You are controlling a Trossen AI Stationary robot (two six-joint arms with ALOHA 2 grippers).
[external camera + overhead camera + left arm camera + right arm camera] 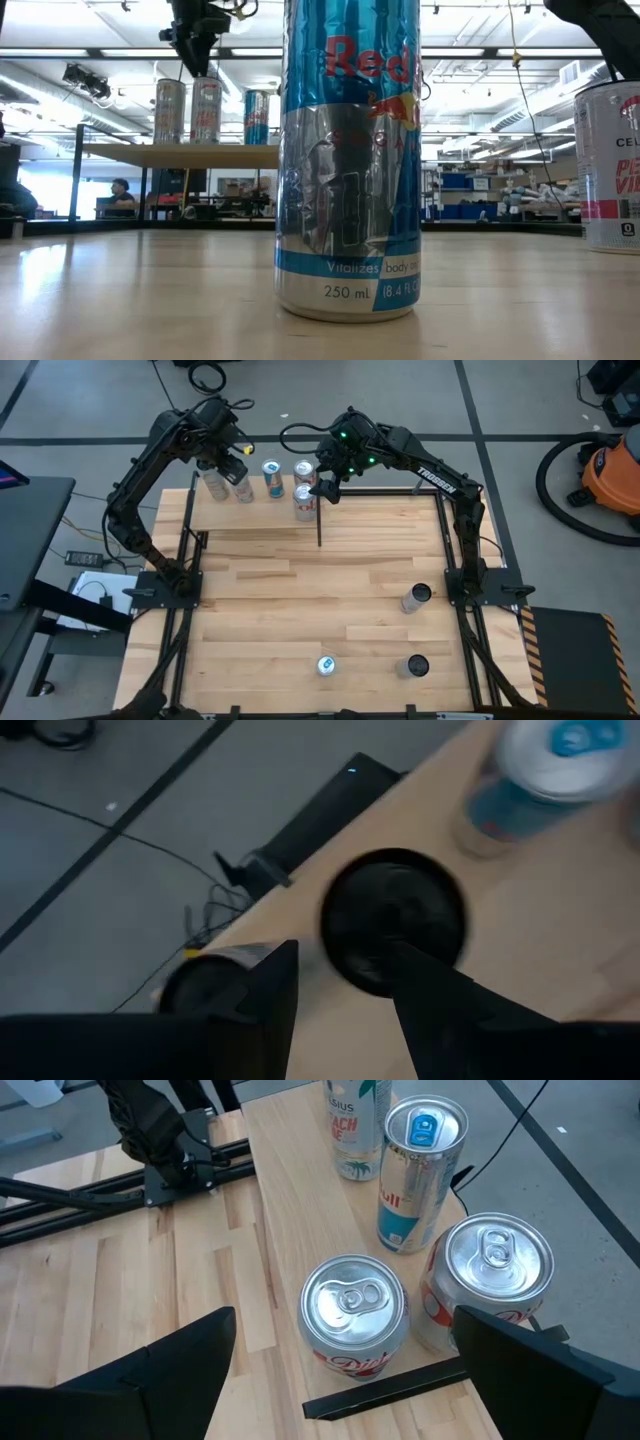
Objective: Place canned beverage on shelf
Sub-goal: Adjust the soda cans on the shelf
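Upright can (243, 488) under left hand (238, 478)

Two dark jointed arms — white TROSSEN lettering and green lights on the right one.

The flat pale-wood shelf (260, 515) edged with thin black rods stands raised at the surface's back left. Five upright cans stand on it: two dark-topped cans (215, 484), a blue-and-silver can (272, 477), and two silver cans (305, 495) close together.
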